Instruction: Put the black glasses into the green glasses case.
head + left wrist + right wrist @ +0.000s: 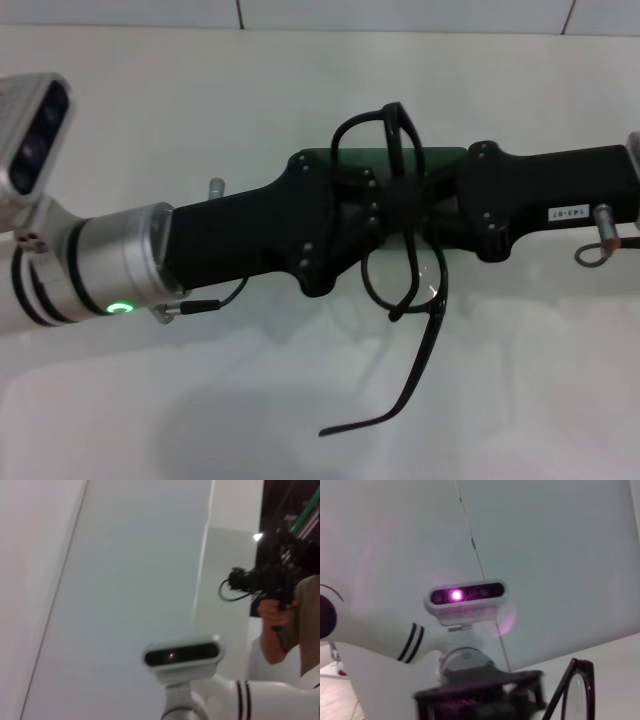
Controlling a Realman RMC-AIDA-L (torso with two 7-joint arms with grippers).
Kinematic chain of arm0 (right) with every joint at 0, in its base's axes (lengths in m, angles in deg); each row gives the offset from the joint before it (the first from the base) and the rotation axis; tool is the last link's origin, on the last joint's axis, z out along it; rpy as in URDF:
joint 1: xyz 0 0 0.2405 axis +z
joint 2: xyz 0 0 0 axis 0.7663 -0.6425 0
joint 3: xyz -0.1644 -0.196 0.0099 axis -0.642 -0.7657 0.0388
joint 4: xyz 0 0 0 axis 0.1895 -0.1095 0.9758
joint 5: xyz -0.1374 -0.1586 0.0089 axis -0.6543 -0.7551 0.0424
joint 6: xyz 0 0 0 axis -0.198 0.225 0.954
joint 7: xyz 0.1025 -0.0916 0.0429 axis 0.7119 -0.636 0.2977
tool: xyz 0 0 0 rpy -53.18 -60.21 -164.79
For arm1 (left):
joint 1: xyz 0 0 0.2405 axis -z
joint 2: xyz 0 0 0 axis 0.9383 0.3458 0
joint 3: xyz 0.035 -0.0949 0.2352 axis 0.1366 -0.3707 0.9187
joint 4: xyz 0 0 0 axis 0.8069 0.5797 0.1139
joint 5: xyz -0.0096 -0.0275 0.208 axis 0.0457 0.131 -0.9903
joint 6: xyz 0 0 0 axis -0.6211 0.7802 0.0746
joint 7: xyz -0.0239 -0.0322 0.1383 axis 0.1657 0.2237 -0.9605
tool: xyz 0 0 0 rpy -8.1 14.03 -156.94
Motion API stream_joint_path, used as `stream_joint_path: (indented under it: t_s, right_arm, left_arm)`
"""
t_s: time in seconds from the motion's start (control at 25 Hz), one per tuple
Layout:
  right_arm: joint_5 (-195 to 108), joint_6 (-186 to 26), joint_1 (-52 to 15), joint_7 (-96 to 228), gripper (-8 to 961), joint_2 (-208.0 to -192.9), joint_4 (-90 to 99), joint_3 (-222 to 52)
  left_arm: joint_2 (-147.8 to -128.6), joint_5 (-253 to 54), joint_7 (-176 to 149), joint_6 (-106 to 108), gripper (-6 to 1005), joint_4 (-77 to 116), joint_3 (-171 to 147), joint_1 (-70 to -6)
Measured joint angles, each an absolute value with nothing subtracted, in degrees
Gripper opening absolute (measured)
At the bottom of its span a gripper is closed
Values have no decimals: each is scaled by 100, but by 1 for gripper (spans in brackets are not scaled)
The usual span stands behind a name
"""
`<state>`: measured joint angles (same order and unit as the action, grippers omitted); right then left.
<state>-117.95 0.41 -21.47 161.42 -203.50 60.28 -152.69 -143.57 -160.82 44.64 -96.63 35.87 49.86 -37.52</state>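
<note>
In the head view the black glasses [405,275] hang in the air above the table, one lens up, one lens down, with a temple arm trailing toward me. My left gripper [388,205] reaches in from the left and my right gripper [428,205] from the right. They meet at the bridge of the glasses and both look shut on the frame. The green glasses case [445,157] lies on the table behind them, mostly hidden by the grippers. The right wrist view shows one lens of the glasses [576,690].
The white table [200,110] runs back to a tiled wall [400,12]. The left wrist view shows a person holding a camera [272,587] beyond the right arm's wrist camera [182,655]. The right wrist view shows the left arm's wrist camera [467,596].
</note>
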Motion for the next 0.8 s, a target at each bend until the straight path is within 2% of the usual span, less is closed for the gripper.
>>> stream_joint_path:
  t_s: [0.48,0.8]
  right_arm:
    - [-11347,770,-2290,16028,102,-20320,6084,-13922]
    - [-10276,902,-2133,15447,102,-20345,5923,-13617]
  left_arm:
    - [-14233,-16139,4206,-10046,35,3600,4979,-3869]
    - [-14346,-16813,3841,-10170,36,3602,5150,-3635]
